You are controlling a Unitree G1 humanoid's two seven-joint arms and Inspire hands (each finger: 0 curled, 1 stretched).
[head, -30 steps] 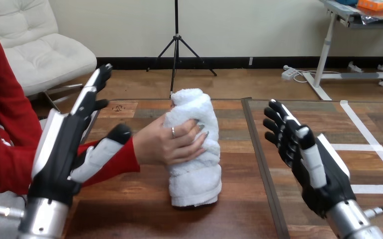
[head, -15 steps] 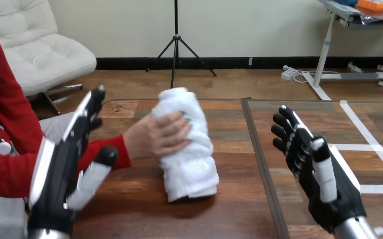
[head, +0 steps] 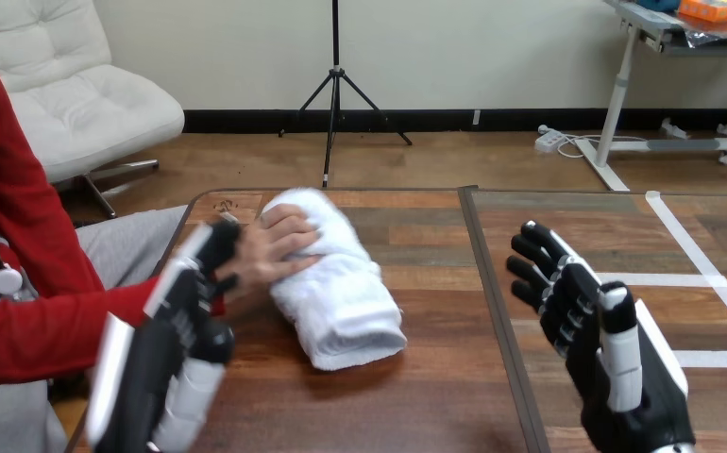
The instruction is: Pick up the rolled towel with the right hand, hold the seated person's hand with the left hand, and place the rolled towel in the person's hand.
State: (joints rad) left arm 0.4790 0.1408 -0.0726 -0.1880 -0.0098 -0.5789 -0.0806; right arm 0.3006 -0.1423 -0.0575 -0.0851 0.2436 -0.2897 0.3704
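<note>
Wooden table [head: 445, 283] bare between rolled towel [head: 336, 288] and right robot hand [head: 615, 363]

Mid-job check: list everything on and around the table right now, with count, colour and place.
rolled towel: one, white, lying on its side at the table's centre-left.
table: one, brown wood, across the view.
tape lines: several, white, on the table's right part.
person's hand: one, coming in from the left on a red sleeve, resting on the towel's far end.
left hand: one, black and white, open, raised at lower left, its fingertips in front of the person's wrist; I cannot tell if they touch.
right hand: one, black and white, open, raised at lower right, apart from the towel.
</note>
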